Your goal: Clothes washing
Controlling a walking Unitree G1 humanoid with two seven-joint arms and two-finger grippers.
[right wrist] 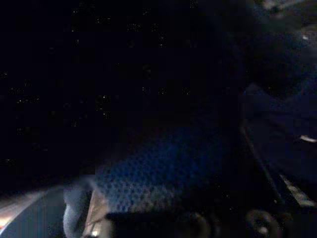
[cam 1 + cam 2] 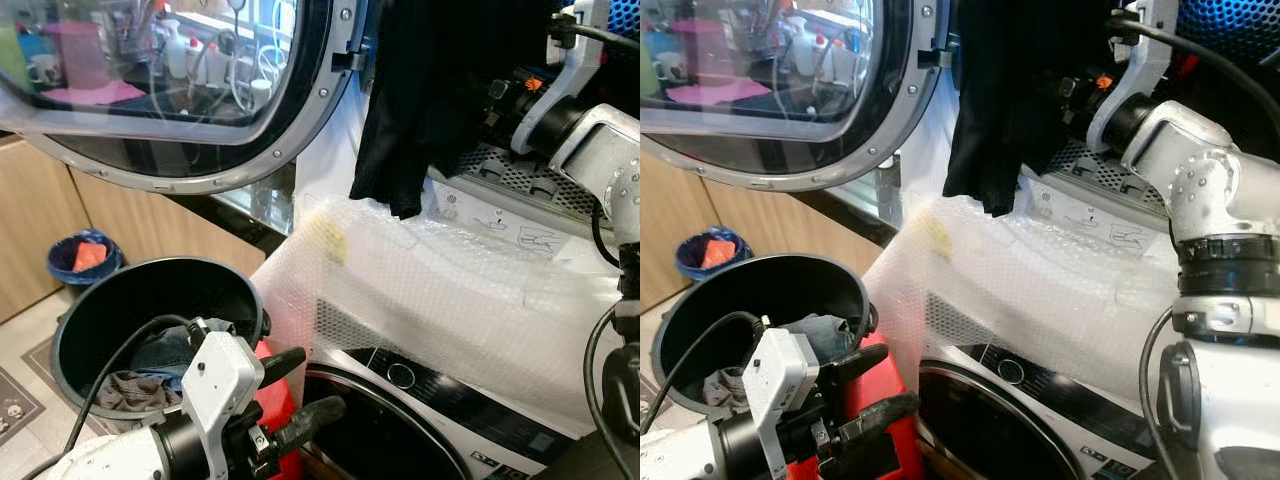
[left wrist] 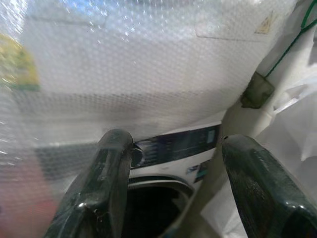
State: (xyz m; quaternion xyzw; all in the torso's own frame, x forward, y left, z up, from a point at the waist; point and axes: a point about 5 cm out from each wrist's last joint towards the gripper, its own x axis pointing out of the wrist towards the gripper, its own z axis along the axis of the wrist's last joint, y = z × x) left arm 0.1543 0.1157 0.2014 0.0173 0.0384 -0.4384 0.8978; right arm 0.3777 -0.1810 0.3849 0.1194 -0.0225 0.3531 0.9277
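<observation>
Left eye view: the right arm is raised high at the upper right, and a black garment hangs from where its claw would be, dangling above the bubble wrap that covers the top of the washing machine. The claw itself is hidden behind the cloth, so I cannot tell how its fingers stand. The round washer door stands swung open at the upper left. Low on the left, the left claw hovers with fingers apart and empty, next to a black laundry bucket that holds more clothes. A small blue bin sits on the floor beyond.

Right eye view: the same scene, but the drum opening shows more fully, at the upper right, behind and beside the hanging garment.

Left wrist view: the two black fingers spread wide with nothing between them, facing the wrapped machine, its control panel and the top of its closed door.

Right wrist view: nearly black; black fabric fills much of it up close, which suggests the garment is at that claw.

By my judgement, the step in hand is carrying one garment from bucket to drum. The next move calls for moving the right arm into the opening without catching the cloth on the wrap.
</observation>
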